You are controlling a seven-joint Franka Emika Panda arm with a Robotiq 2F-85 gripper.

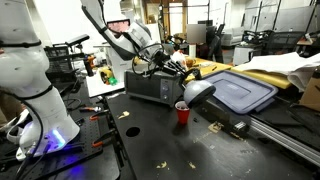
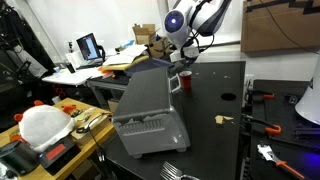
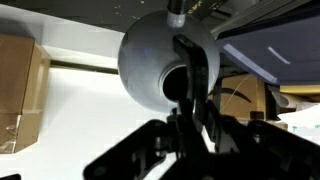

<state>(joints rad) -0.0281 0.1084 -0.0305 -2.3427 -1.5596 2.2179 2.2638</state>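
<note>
- The gripper (image 1: 162, 63) hangs over the black table (image 1: 170, 150), its jaws drawn narrow and clamped on the handle of a grey kettle (image 1: 197, 92).
- In the wrist view the kettle's rounded body fills the middle of the picture, with the gripper's dark fingers crossing in front of it.
- In both exterior views the kettle is held tilted by 1 red cup (image 1: 182, 114); whether they touch I cannot tell.
- The red cup stands upright on the table, between a grey appliance (image 1: 148, 87) and a blue bin lid (image 1: 245, 92).
- The appliance is just beside the cup, and the lid lies flat a little farther off.
- Small pale scraps (image 1: 130, 130) lie scattered on the table nearer the camera.
</note>
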